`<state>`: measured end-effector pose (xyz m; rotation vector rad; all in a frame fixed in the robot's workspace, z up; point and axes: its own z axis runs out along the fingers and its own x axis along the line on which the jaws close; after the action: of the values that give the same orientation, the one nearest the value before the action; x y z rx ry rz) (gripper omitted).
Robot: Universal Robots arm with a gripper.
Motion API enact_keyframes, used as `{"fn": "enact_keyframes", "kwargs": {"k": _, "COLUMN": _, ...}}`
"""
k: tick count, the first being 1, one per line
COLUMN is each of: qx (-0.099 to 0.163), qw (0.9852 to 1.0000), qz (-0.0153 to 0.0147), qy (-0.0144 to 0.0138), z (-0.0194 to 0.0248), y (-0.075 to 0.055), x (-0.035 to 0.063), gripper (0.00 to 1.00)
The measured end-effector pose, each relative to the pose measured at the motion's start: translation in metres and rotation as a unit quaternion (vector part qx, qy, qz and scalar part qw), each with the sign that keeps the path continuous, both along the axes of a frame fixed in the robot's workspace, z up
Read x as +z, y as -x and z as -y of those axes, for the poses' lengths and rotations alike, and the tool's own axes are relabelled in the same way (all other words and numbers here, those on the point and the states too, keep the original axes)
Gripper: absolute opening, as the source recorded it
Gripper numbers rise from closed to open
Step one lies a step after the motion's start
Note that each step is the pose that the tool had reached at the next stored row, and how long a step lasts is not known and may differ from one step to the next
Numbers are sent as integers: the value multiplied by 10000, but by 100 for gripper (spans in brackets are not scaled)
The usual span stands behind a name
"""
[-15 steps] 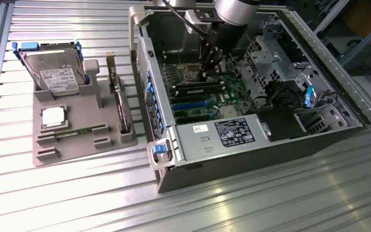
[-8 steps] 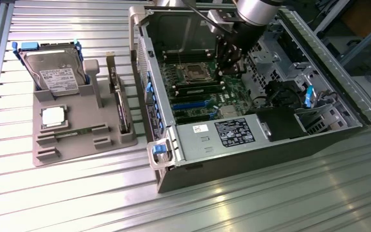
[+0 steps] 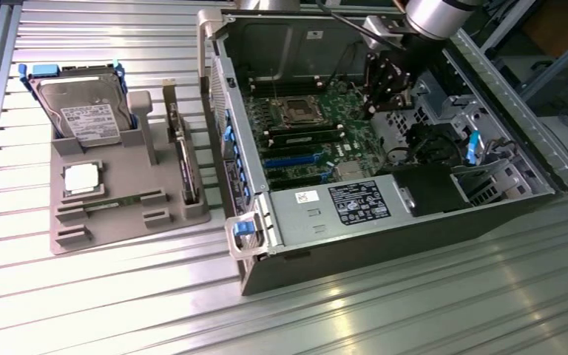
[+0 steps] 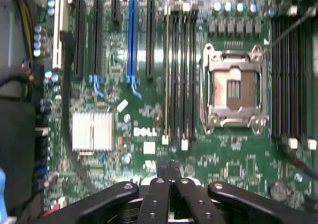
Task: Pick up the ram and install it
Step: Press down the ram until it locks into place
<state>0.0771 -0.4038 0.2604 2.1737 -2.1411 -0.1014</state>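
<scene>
Well away from the pincer (image 3: 383, 92), on the exterior view's left, the grey holder tray (image 3: 116, 225) keeps a hard drive (image 3: 85, 118), a CPU (image 3: 80, 179) and the ram (image 3: 116, 203) lying low. The pincer hangs clenched and empty inside the open computer case (image 3: 363, 222), above the motherboard (image 4: 149, 129). Dipping lower risks scraping the memory slots (image 4: 179, 75).

You have one open computer case (image 3: 383, 192) at the frame's right, one grey tray (image 3: 116, 214) at left carrying one hard drive (image 3: 86, 118), one silver CPU chip (image 3: 82, 179), one ram stick (image 3: 116, 203) and one upright expansion card (image 3: 183, 166).
</scene>
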Motion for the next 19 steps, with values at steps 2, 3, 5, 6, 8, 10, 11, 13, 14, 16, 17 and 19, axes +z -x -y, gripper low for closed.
{"fn": "enact_keyframes", "kwargs": {"k": 2, "qx": 0, "qw": 10000, "qz": 0, "qy": 0, "z": 0, "y": -89, "x": 73, "gripper": 11}}
{"fn": "enact_keyframes", "kwargs": {"k": 3, "qx": 0, "qw": 10000, "qz": 0, "qy": -1, "z": 0, "y": -103, "x": 127, "gripper": 11}}
{"fn": "enact_keyframes", "kwargs": {"k": 5, "qx": 0, "qw": 10000, "qz": 0, "qy": 0, "z": 0, "y": -121, "x": 187, "gripper": 11}}
{"fn": "enact_keyframes", "kwargs": {"k": 6, "qx": 0, "qw": 10000, "qz": 0, "qy": -1, "z": 0, "y": -128, "x": 208, "gripper": 11}}
{"fn": "enact_keyframes", "kwargs": {"k": 8, "qx": -1, "qw": 10000, "qz": 0, "qy": -1, "z": 0, "y": -149, "x": 307, "gripper": 11}}
{"fn": "enact_keyframes", "kwargs": {"k": 10, "qx": 0, "qw": 10000, "qz": 0, "qy": 0, "z": 0, "y": -171, "x": 445, "gripper": 11}}
{"fn": "enact_keyframes", "kwargs": {"k": 11, "qx": 0, "qw": 10000, "qz": -1, "qy": -1, "z": 0, "y": -180, "x": 519, "gripper": 11}}
{"fn": "enact_keyframes", "kwargs": {"k": 13, "qx": -1, "qw": 10000, "qz": -1, "qy": 0, "z": -1, "y": -190, "x": 677, "gripper": 11}}
{"fn": "enact_keyframes", "kwargs": {"k": 14, "qx": -1, "qw": 10000, "qz": 0, "qy": 0, "z": 0, "y": -191, "x": 720, "gripper": 11}}
{"fn": "enact_keyframes", "kwargs": {"k": 16, "qx": -1, "qw": 10000, "qz": -1, "qy": 1, "z": 0, "y": -194, "x": 817, "gripper": 11}}
{"fn": "enact_keyframes", "kwargs": {"k": 17, "qx": -1, "qw": 10000, "qz": 0, "qy": -2, "z": 0, "y": -195, "x": 818, "gripper": 11}}
{"fn": "enact_keyframes", "kwargs": {"k": 19, "qx": 0, "qw": 10000, "qz": 0, "qy": 0, "z": 0, "y": -195, "x": 820, "gripper": 11}}
